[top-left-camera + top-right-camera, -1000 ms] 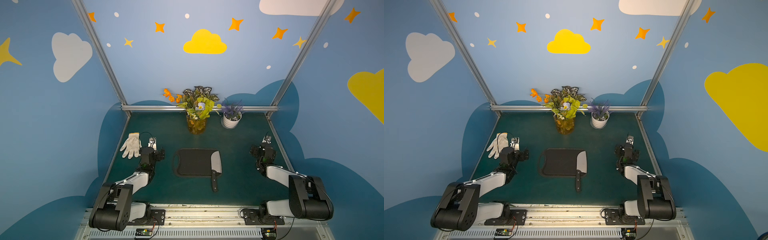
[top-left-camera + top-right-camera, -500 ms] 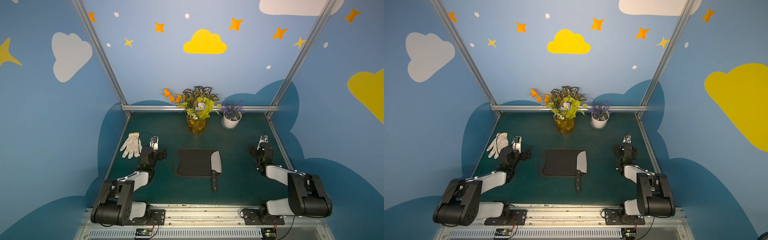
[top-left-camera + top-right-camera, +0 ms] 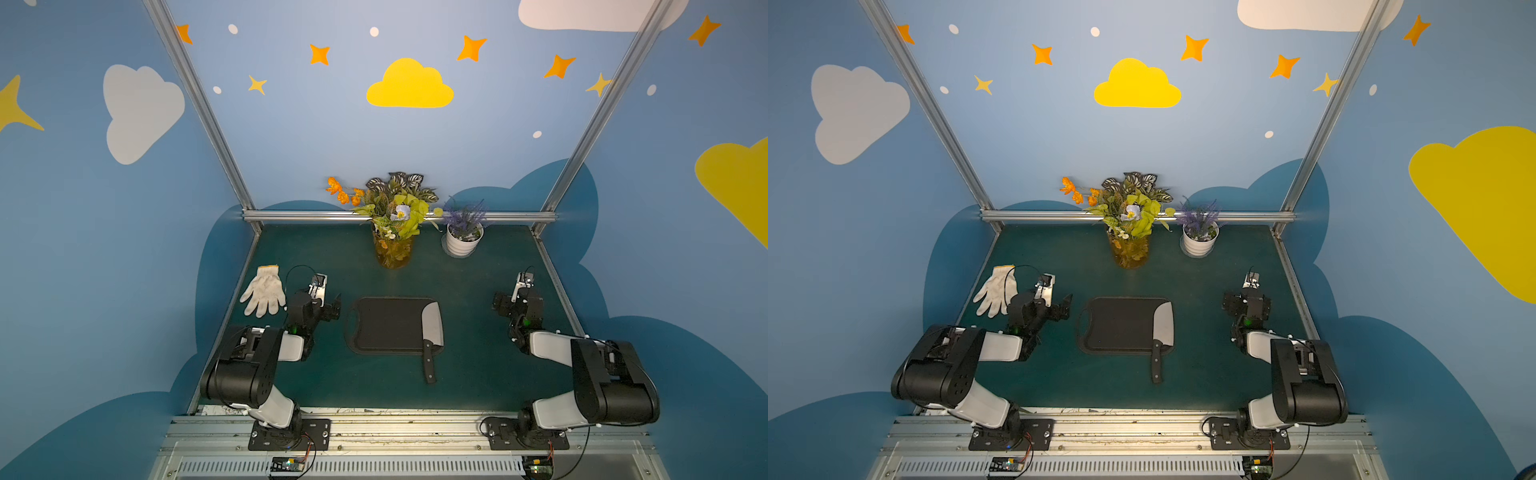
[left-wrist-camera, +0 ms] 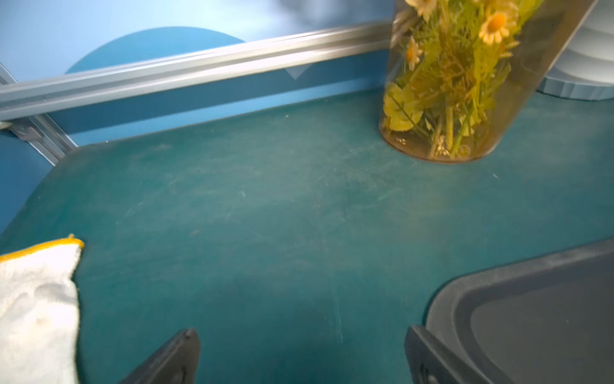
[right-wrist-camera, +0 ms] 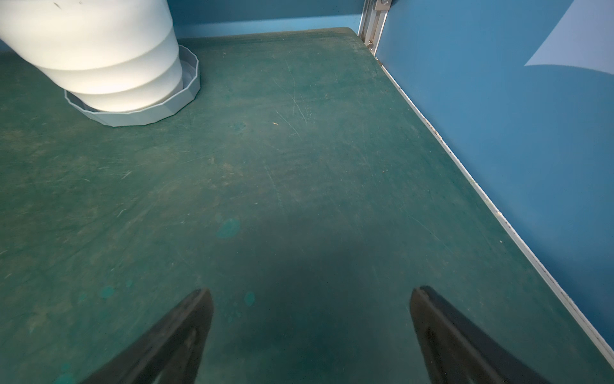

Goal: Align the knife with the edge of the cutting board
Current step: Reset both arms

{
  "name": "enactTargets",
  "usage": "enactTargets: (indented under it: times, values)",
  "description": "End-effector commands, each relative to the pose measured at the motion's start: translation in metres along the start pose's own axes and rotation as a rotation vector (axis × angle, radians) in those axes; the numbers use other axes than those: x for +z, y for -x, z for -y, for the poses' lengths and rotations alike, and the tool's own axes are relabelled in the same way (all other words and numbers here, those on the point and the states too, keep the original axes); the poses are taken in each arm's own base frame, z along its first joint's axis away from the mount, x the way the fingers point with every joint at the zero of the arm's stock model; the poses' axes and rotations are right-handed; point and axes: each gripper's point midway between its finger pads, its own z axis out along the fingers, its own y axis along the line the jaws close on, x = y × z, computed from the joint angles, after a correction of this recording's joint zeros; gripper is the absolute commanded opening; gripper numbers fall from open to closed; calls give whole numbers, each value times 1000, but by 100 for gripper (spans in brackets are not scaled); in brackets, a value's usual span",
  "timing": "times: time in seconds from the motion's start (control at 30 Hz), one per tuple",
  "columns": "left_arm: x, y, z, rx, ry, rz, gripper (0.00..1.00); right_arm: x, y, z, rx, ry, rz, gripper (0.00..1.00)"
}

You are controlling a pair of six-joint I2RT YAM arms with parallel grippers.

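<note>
Two sets of jaws, both spread wide and both empty. My left gripper hangs low over the dark green table mat. One black finger is near the white knit glove with the yellow cuff. The other is close beside a rounded corner of the flat black rectangular cutting board, and I can't tell whether it touches the grooved rim. My right gripper sits well apart from the board, over by the mat's right-hand edge, with only scuffed mat between its fingers.

Now the knife, a cleaver with a broad silver-grey blade and a straight black handle. It lies flat on the board at the end nearer my right arm. The blade runs lengthwise along that short edge, parallel to it as far as I can judge in both top views. Whether the steel overhangs the rim I can't tell. The handle sticks out past the board's near long edge and lies over bare mat, pointing toward my side of the table.

Room to move: a wide lane of open mat lies between the board and the right arm. A narrower gap lies on the left, between board and glove, where the left gripper sits. Behind the board, the amber glass vase of flowers and the white ribbed pot of purple lavender stand by the aluminium back rail, well apart from the board's far edge.
</note>
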Motion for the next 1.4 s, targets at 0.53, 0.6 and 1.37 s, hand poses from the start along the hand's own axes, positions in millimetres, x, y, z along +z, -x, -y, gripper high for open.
enactTargets:
  times: [0.53,0.6,1.37]
  values:
    - [-1,5,3,2,-15,15,100,1,10,-2,-1,5,37,98]
    - [-1,5,3,1,-14,15,100,0,10,-2,-4,5,38,98]
    - [-1,5,3,0,-14,15,100,0,10,-3,-7,3,39,98]
